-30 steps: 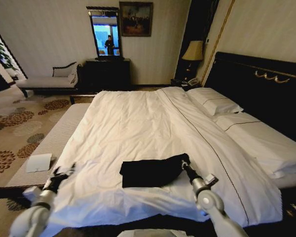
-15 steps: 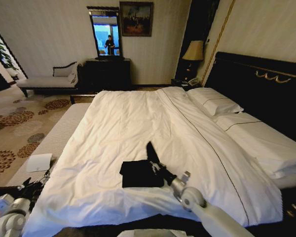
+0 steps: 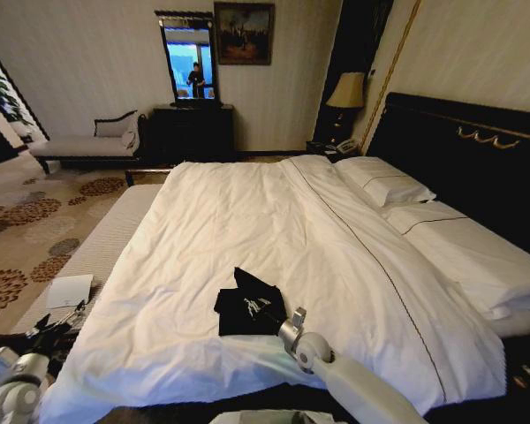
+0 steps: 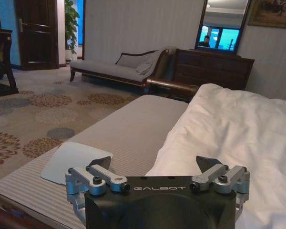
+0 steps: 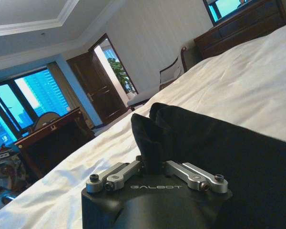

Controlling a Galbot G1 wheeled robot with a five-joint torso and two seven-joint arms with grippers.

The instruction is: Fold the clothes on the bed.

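The right gripper [image 3: 276,316] pinches a fold of the black T-shirt [image 3: 246,307] on the white bed [image 3: 247,221]. The left gripper [image 4: 156,164] hangs beside the bed, jaws spread wide.

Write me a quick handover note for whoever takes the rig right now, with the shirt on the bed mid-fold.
Right gripper: shut on a bunched edge of the black soft-fabric T-shirt, lifting it above the rest of the garment.
Left gripper: open, holding nothing, parked off the bed's near left corner beside a white card.
T-shirt lies by the near side edge of the large white-duvet bed, partly folded into a compact shape.
Left: lay the held flap down, release, tidy the fold.
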